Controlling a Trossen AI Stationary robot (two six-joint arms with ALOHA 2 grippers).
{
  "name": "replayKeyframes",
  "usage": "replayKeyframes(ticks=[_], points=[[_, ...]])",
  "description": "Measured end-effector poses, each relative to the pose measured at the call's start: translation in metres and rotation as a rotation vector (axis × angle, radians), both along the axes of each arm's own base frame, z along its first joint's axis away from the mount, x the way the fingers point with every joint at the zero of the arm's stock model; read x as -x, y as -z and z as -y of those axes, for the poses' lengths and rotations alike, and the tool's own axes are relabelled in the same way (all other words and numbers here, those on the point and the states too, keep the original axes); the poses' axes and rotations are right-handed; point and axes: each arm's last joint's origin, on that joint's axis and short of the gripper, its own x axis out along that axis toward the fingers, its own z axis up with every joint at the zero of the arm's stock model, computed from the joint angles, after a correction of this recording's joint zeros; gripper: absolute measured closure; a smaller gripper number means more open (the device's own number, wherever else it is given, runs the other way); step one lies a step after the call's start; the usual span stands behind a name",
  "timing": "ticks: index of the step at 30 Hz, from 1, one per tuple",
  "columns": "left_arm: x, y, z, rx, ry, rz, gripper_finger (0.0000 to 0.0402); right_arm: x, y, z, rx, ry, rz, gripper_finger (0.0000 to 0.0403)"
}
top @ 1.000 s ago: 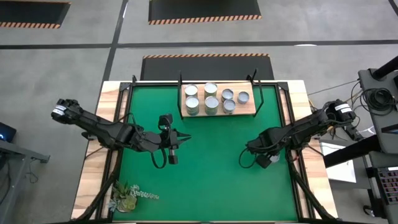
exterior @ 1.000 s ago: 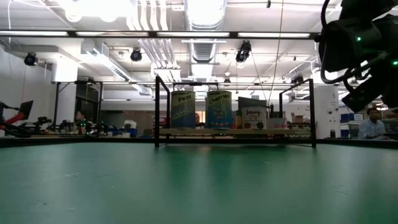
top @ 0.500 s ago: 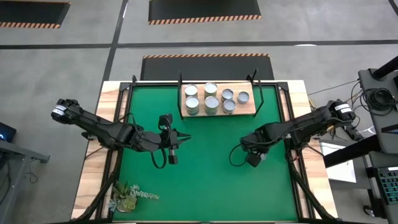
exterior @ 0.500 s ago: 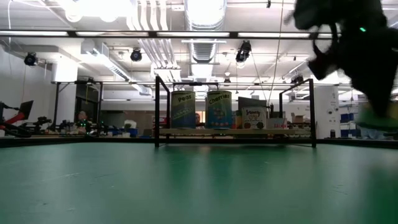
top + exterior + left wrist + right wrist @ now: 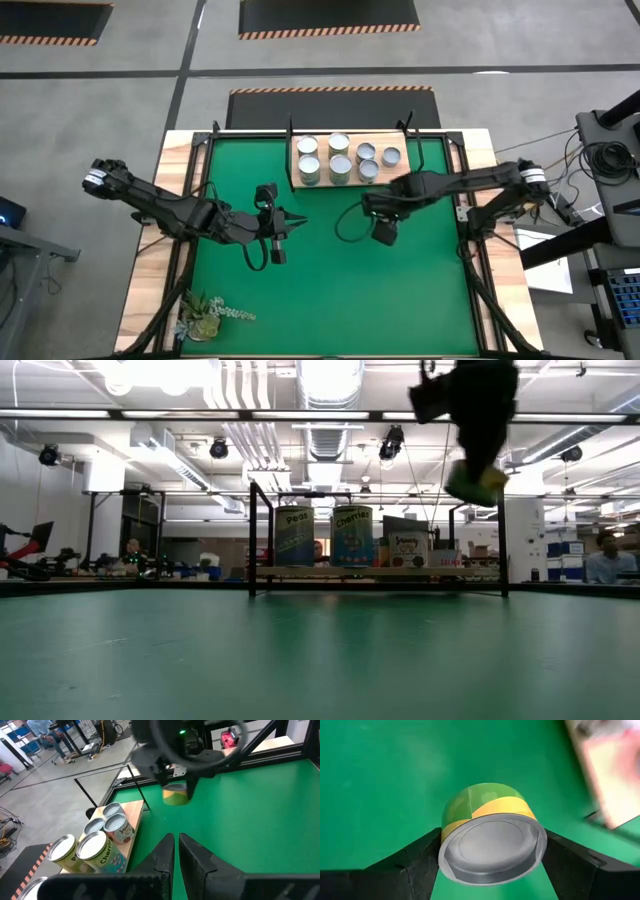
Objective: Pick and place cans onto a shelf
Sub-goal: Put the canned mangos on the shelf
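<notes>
The shelf (image 5: 398, 180), a light wood board with thin black posts, stands at the table's far middle and carries several cans (image 5: 340, 160), which rest upright on their bases. They also show in the low view (image 5: 352, 537) and the left wrist view (image 5: 95, 845). My right gripper (image 5: 372, 208) is above the green mat just near of the shelf's right half, shut on a green and yellow can (image 5: 490, 832). That can also shows in the low view (image 5: 475, 480) and the left wrist view (image 5: 175, 795). My left gripper (image 5: 295, 222) is shut and empty, left of the table's middle. My right gripper pinches the green and yellow can by its side wall, just below the silver end rim (image 5: 451, 851), between its two fingers (image 5: 415, 865), one on each side. The fingers come from above. The can is lifted well clear of the mat and hangs slightly tilted.
A small green plant sprig (image 5: 205, 315) lies at the table's near left corner. The shelf's black posts (image 5: 252, 540) rise at its corners. The board's right end (image 5: 402, 172) holds a can. People show in the room beyond the table (image 5: 600, 555).
My right gripper has carried the green and yellow can from the table's right side toward the left and far, up to the shelf's near edge. The can has been lifted from the mat and now shows higher in the low view.
</notes>
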Motion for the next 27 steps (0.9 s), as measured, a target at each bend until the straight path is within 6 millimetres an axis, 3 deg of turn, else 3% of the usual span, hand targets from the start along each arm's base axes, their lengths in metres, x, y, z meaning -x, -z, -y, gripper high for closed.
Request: replayKeyframes(ticks=[6,16,27], points=[[0.000,0.000,0.000,0.000,0.000,0.000,0.0393,-0.017,0.003,0.036,0.088,-0.141,-0.163,0.0113],[0.001,0.001,0.000,-0.005,0.000,-0.015,0.0393,-0.013,0.030,0.104,0.046,-0.226,-0.314,0.0113],[0.001,0.002,0.000,-0.008,0.000,-0.022,0.0393,-0.001,0.044,0.134,0.081,-0.209,-0.272,0.0113]])
